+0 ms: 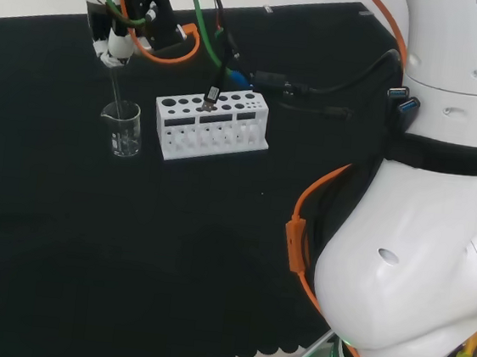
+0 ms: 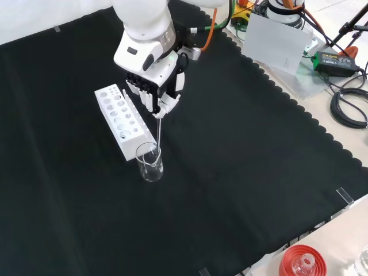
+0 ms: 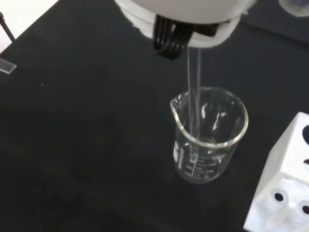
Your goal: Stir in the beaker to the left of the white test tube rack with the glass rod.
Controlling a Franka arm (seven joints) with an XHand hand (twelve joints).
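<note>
The rod [image 2: 156,131] is pinched in the curled fingers of the hand [image 2: 156,92] and hangs nearly upright, its lower end inside the beaker [image 2: 150,163]. The beaker stands on the desk [image 2: 241,172] just beside the end of the rack [image 2: 122,119], to the rack's left in the head view. Risk is judged as follows: the light beaker could be tipped or dragged if the rod is swept hard against its wall; the rod could slip in the pinch; the rack could be struck by a wide stroke.
</note>
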